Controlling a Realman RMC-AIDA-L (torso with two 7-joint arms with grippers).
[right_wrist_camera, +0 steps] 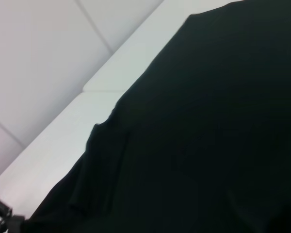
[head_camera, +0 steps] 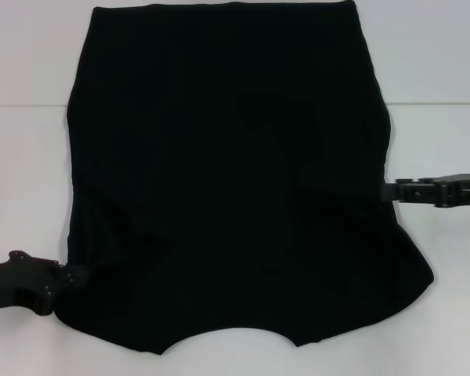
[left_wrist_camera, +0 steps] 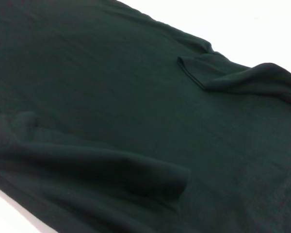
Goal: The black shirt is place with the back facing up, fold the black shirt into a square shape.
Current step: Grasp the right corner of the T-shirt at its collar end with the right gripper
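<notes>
Shirt count: one black shirt (head_camera: 235, 180) flat mid-frame on white counter (head_camera: 23, 172); two tools, left tool (head_camera: 72, 276) lower left, right tool (head_camera: 392, 191) right edge, both at its sides, left fingers closed, right finger state cannot be told.

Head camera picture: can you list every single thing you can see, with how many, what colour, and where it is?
black shirt: one, plain black, spread flat across the middle of the table, its curved neckline edge nearest the robot, sleeves folded in over the body.
table: one, white, under the shirt, bare on both sides of it.
left gripper: one, black, at the shirt's near left edge, touching the fabric.
right gripper: one, black, at the shirt's right edge about halfway along, reaching in sideways.
</notes>
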